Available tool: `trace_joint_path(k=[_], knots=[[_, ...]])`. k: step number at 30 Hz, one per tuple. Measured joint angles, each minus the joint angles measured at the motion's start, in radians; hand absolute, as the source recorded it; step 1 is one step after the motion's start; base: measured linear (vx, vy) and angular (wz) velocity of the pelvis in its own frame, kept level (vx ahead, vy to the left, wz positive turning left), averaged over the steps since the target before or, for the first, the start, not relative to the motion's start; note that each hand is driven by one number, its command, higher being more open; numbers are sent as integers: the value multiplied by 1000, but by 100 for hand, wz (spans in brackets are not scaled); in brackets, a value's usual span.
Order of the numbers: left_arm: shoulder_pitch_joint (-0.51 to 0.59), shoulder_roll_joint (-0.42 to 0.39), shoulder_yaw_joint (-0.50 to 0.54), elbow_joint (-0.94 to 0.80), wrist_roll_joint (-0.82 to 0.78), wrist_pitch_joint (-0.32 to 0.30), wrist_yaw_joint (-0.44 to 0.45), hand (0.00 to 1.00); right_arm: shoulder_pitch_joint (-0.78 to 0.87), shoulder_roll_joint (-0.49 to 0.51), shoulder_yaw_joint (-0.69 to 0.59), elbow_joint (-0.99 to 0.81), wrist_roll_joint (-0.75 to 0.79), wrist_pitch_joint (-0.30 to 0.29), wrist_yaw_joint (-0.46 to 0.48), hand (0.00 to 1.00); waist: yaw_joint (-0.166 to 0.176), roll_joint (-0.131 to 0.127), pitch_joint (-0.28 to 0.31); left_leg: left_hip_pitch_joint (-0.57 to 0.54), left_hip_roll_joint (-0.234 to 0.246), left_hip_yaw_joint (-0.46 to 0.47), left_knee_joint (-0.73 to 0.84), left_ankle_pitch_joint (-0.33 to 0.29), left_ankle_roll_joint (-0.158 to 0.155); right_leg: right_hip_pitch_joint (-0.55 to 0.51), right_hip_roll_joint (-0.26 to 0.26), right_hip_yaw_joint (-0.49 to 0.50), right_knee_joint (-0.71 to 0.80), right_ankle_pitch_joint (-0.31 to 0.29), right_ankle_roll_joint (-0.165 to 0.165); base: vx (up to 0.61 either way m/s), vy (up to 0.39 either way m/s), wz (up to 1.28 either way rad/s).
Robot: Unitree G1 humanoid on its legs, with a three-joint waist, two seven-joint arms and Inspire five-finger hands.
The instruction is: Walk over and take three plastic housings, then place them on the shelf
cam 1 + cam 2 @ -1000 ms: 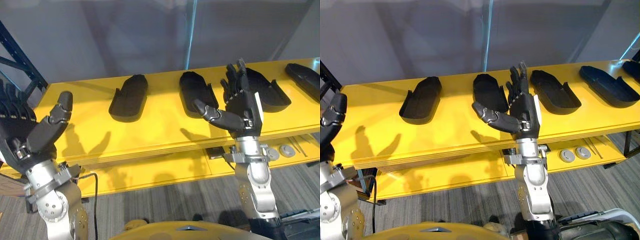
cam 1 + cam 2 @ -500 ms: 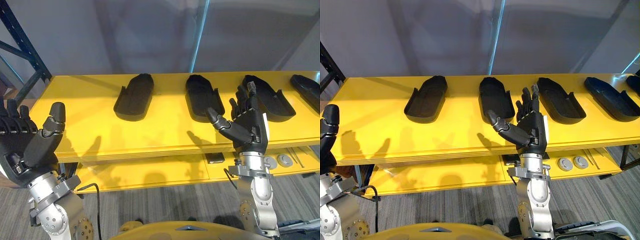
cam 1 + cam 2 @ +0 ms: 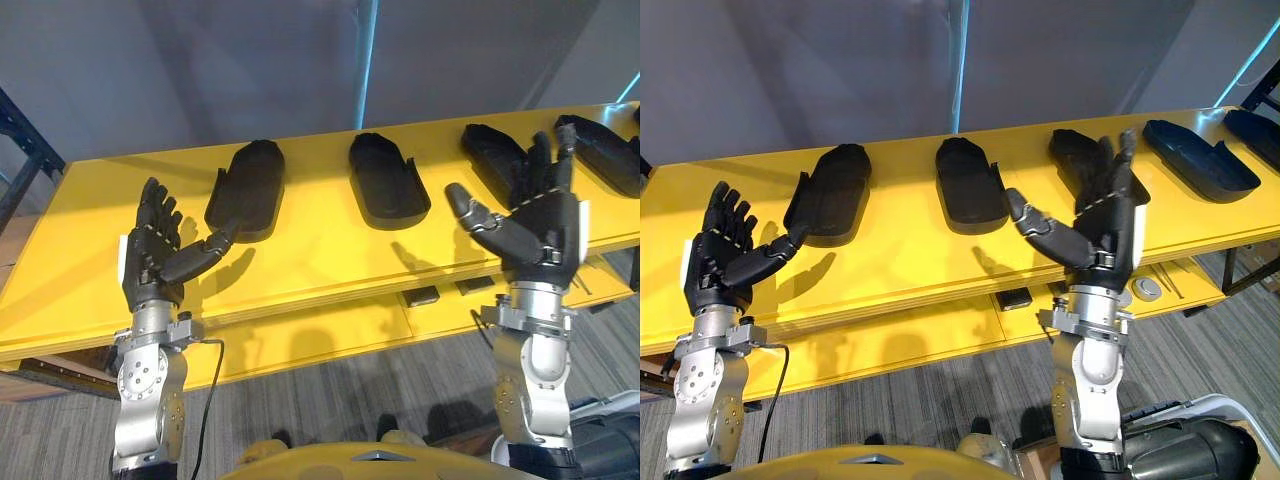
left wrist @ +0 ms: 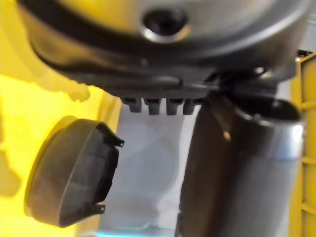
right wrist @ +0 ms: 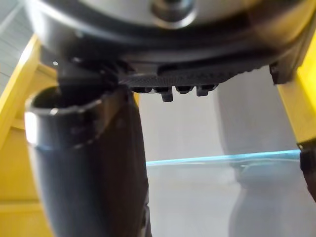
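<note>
Approach step, I'd say: left hand and right hand are hovering over the yellow table's front edge, fingers spread, empty. Next comes closing round the leftmost housing.

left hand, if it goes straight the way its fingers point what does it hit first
Probably the grey wall: the open left hand points over bare yellow table, beside the nearest housing, though depth is unclear.

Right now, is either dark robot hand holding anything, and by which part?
Nothing is held. The left hand and right hand are both open and empty, raised before the yellow shelf where the black plastic housings lie.
</note>
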Motion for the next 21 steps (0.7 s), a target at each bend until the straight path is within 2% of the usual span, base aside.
trace_joint_path(k=[5, 10, 15, 21], knots=[[-36, 38, 2, 44, 73, 11, 12, 100, -2, -31, -6, -3, 1, 0, 32, 100, -5, 2, -1, 10, 4, 18, 1, -5, -7, 2, 0, 17, 0, 0, 0, 10, 15, -8], [-54, 45, 3, 119, 117, 52, 88, 100, -4, -34, -5, -4, 1, 0, 61, 100, -16, 9, -2, 11, 6, 30, 10, -22, -11, 2, 4, 24, 2, 0, 0, -41, 4, -6], [-54, 45, 4, 157, 124, 133, 144, 100, -4, -35, -5, -4, 1, 0, 61, 100, -21, 24, -7, 10, 12, 45, 20, -30, -10, -1, 11, 36, 2, 0, 0, -11, 5, -7], [-58, 45, 4, 166, 126, 158, 143, 100, -4, -38, -2, -4, 2, 1, 61, 100, -21, 28, -9, 7, 14, 48, 31, -38, -11, -1, 12, 40, 2, 0, 0, 1, 1, -1]])
